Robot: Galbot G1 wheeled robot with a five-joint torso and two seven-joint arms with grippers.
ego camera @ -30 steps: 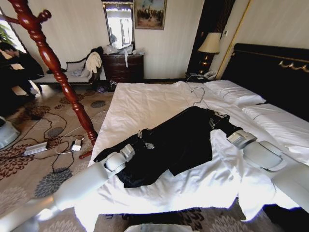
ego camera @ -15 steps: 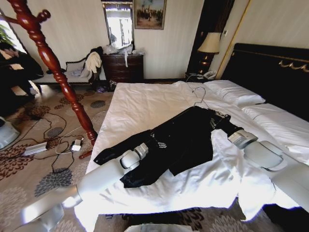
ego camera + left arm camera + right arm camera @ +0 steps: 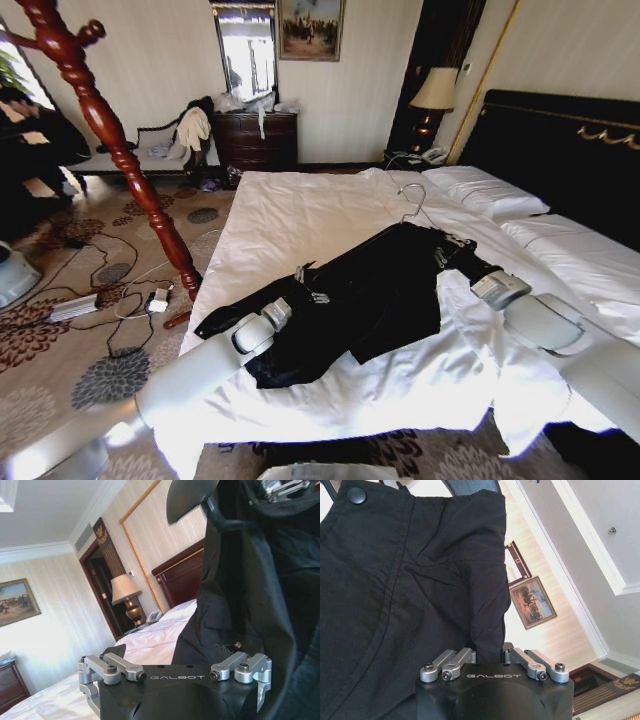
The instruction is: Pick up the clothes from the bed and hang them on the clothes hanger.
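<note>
White sheets cover the bed (image 3: 300, 215), where the clothes (image 3: 375, 290) lie spread, the clothes hanger (image 3: 412, 200) hook poking out by the pillows. My right gripper (image 3: 490, 655) pinches a black fold, seen from its wrist. My left gripper (image 3: 305, 285) sits on the garment; its fingers are open. White sheet lies beyond.

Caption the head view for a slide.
Both grippers, left and right, at the black clothes on the bed.
</note>
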